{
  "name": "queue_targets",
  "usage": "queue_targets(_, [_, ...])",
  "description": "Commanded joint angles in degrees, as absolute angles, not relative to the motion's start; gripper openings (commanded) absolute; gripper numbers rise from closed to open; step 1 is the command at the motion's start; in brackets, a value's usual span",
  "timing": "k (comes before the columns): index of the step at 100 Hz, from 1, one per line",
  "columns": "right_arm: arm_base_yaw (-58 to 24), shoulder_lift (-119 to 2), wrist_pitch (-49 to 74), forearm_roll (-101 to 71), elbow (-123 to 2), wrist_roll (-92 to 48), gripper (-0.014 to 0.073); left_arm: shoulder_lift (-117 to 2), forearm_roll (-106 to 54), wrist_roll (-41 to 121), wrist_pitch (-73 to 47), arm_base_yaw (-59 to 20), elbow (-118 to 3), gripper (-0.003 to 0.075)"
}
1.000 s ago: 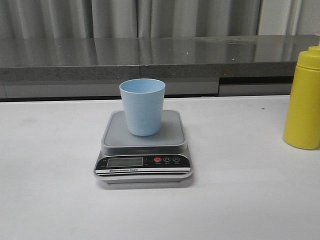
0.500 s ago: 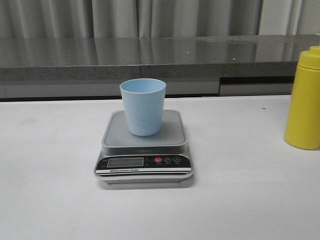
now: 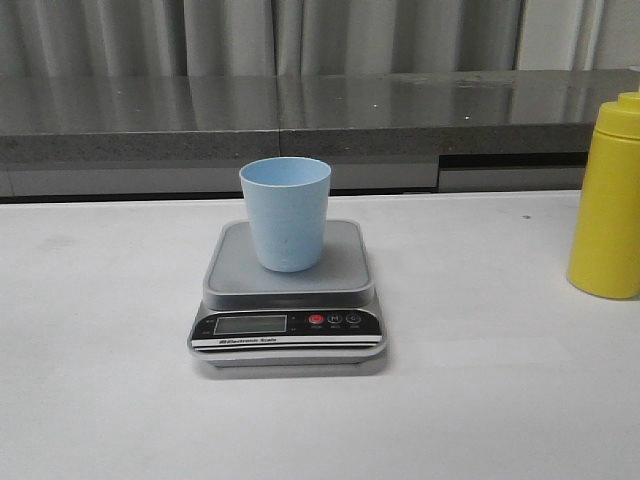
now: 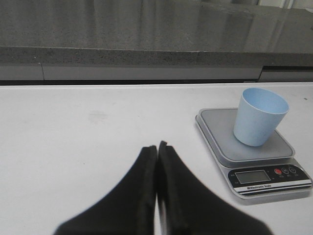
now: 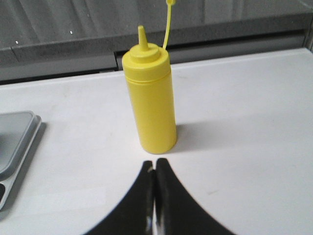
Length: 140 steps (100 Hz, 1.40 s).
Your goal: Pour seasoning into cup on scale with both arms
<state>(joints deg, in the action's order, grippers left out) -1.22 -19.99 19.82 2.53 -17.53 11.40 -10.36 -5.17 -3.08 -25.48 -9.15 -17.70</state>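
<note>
The light blue cup [image 3: 286, 212] stands upright on the grey platform of the scale [image 3: 288, 300] at the table's middle; both also show in the left wrist view, the cup [image 4: 259, 116] on the scale [image 4: 254, 156]. The yellow seasoning bottle [image 3: 608, 200] stands upright at the right edge of the front view, its nozzle cut off. In the right wrist view the bottle [image 5: 150, 105] stands just beyond my right gripper [image 5: 155, 163], which is shut and empty. My left gripper [image 4: 157, 147] is shut and empty, to the left of the scale. Neither gripper shows in the front view.
A grey stone counter ledge [image 3: 300, 120] runs along the back of the white table [image 3: 100, 400], with grey curtains behind it. The scale's corner [image 5: 14, 142] shows in the right wrist view, apart from the bottle.
The front view shifts very slightly; the bottle, cup and scale stay where they were.
</note>
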Motion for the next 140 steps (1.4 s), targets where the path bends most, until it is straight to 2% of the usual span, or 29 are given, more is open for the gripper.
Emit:
queue_targets(1, [-1.1, -25.9, 16.3, 2.6, -21.2, 11.4, -0.0034, -10.9, -5.4, -3.7, -20.6, -9.1, -19.2, -0.0020])
queue_targets(5, [-1.1, -28.0, 16.2, 2.6, -22.0, 11.4, 0.0003, -10.9, -5.4, -3.7, -20.6, -9.1, -19.2, -0.0020])
queue_targets(12, [-1.1, -32.3, 15.2, 2.6, -23.1, 11.4, 0.0124, -10.9, -5.4, -3.7, -20.6, -9.1, -19.2, -0.0020])
queue_targets(19, [-1.1, -36.4, 13.0, 2.6, -23.9, 11.4, 0.0297, -10.9, -5.4, -3.7, -20.6, -9.1, -19.2, -0.0020])
queue_targets(30, [-1.1, -42.4, 7.0, 2.6, -24.1, 11.4, 0.0625, -10.9, -5.4, -3.7, -20.6, -9.1, -19.2, -0.0020])
queue_targets(33, [-1.1, -43.4, 5.6, 2.6, -24.1, 11.4, 0.0671, -10.9, -5.4, -3.7, -20.6, -9.1, -19.2, -0.0020])
queue_targets(40, [-1.1, -46.5, 0.8, 2.6, -24.1, 11.4, 0.0643, -10.9, -5.4, -3.7, -20.6, -9.1, -19.2, -0.0020])
queue_targets(64, [-1.1, -58.2, -17.2, 2.6, -24.1, 11.4, 0.0647, -10.9, -5.4, -3.7, -20.6, -9.1, -19.2, -0.0020])
queue_targets(104, [-1.1, -79.5, -38.7, 2.6, -24.5, 11.4, 0.0647, -10.9, -5.4, -3.7, -20.6, -9.1, -19.2, -0.0020])
queue_targets(140, [-1.1, -93.5, -43.1, 2.6, -32.4, 11.4, 0.0647, -10.9, -5.4, -3.7, -20.6, -9.1, -19.2, -0.0020])
